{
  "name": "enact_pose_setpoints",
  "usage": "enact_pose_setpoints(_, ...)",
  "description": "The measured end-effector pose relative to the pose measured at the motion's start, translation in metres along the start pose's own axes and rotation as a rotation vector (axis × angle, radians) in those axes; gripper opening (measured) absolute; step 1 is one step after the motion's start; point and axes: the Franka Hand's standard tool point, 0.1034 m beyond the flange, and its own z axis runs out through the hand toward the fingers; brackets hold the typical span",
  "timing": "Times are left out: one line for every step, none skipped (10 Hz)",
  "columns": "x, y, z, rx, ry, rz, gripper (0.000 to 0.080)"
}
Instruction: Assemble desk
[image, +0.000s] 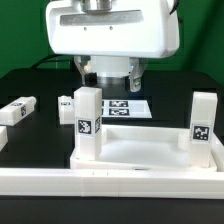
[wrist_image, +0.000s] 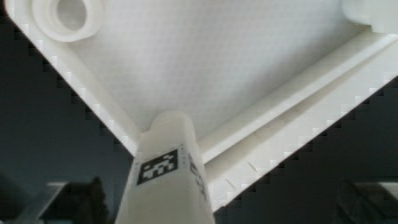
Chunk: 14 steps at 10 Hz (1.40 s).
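The biggest thing is the black table (image: 35, 85), and on it, at the front, lies the flat white desk slab (image: 140, 150). Two legs stand straight up in it. One leg (image: 88, 120) is on the exterior view's left and the other leg (image: 203, 120) is on its right. A loose leg (image: 20, 110) lies flat on the table, well off to the exterior view's left. The marker board (image: 125, 107) lies behind the slab. The gripper (image: 112, 72) hangs above the slab, near the left leg. Its jaws look wide apart and it holds nothing. The near upright leg is what matters most. It is lower than the gripper and close to it, and its long side points straight up. The wrist view shows that leg's lower part and its tag (wrist_image: 164, 165) close below. An empty round socket (wrist_image: 68, 15) waits at a far corner, so I think the loose leg goes in next.
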Motion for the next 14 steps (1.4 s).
enact_pose_setpoints(-0.006, -0.001, 0.002, 0.0, -0.007, 0.078, 0.0649)
enact_pose_setpoints(-0.016, -0.002, 0.006, 0.001, -0.013, 0.141, 0.0649)
enact_pose_setpoints(-0.016, -0.002, 0.006, 0.0, -0.013, 0.113, 0.0649)
enact_pose_setpoints(-0.015, -0.002, 0.006, 0.0, -0.012, 0.113, 0.0649)
enact_pose_setpoints(-0.016, -0.002, 0.007, -0.001, -0.013, 0.113, 0.0649)
enact_pose_setpoints(-0.018, -0.001, 0.008, 0.005, -0.017, 0.16, 0.0649)
enact_pose_setpoints(-0.025, 0.004, 0.01, 0.01, -0.025, 0.225, 0.0649)
enact_pose_setpoints(-0.04, 0.006, 0.01, 0.002, -0.04, 0.335, 0.0649)
enact_pose_setpoints(-0.048, 0.004, 0.011, -0.002, -0.044, 0.352, 0.0649)
enact_pose_setpoints(-0.048, 0.003, 0.012, -0.001, -0.046, 0.354, 0.0649)
enact_pose_setpoints(-0.048, 0.003, 0.012, -0.001, -0.046, 0.351, 0.0649)
enact_pose_setpoints(-0.049, 0.002, 0.012, 0.003, -0.051, 0.411, 0.0649)
enact_pose_setpoints(-0.051, 0.002, 0.013, 0.002, -0.054, 0.457, 0.0649)
enact_pose_setpoints(-0.06, 0.005, 0.02, -0.011, -0.068, 0.65, 0.0649)
